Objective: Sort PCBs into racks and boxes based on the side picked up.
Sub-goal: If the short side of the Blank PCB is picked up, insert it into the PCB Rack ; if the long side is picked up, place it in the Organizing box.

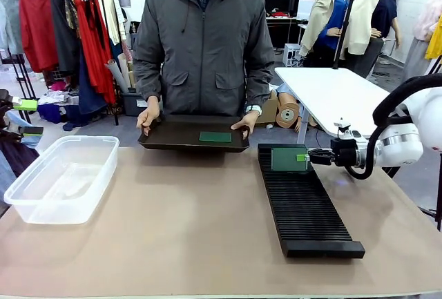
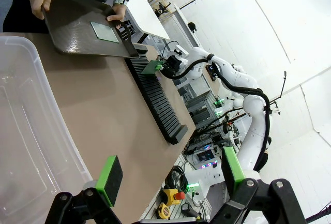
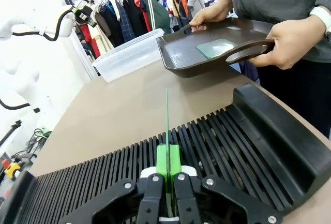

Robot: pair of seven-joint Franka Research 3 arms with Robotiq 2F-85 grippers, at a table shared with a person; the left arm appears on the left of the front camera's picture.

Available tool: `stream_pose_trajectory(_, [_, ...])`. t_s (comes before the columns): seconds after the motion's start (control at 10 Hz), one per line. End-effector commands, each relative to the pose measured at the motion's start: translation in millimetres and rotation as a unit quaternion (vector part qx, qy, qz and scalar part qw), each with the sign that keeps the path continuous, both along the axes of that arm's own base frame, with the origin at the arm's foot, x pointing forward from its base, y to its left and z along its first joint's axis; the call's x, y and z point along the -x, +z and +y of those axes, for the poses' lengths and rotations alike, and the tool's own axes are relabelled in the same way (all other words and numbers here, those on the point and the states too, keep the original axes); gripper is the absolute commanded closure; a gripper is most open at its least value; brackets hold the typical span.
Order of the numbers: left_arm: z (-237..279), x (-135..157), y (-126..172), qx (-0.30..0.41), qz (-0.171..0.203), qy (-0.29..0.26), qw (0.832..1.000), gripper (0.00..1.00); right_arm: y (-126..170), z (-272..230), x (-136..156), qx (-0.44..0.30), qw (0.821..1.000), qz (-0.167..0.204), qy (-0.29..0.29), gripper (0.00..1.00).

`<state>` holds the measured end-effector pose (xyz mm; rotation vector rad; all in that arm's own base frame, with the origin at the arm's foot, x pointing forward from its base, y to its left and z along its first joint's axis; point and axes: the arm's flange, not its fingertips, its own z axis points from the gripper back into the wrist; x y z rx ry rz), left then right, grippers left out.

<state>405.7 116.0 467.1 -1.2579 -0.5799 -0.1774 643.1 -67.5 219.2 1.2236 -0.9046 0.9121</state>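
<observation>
Thin green PCB upright over ribbed black rack, perhaps slotted, tight in the right hand; left hand open.

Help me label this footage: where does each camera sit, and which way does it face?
Front: fixed between the arms, looking across the table at the person holding the tray; the right arm enters from picture right.
Left wrist: rides that wrist, looking past the open left gripper over the box toward the rack.
Right wrist: rides that wrist, looking along the right gripper, shut on a PCB at the rack.
Shared: all show tray and rack.
</observation>
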Motion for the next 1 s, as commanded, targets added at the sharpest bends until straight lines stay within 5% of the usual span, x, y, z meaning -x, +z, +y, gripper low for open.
stream_pose_trajectory(0.0, [0.1, 2.0, 1.4, 0.003, -0.001, -0.003, 1.0, 0.0, -1.2, 0.8, -5.4, -0.004, 1.0, 0.003, 0.018, 1.0])
stream_pose_trajectory(0.9, [0.1, 2.0, 1.4, 0.003, -0.001, -0.003, 1.0, 0.0, -2.0, -2.1, -5.4, 0.015, 1.0, -0.02, 0.011, 1.0])
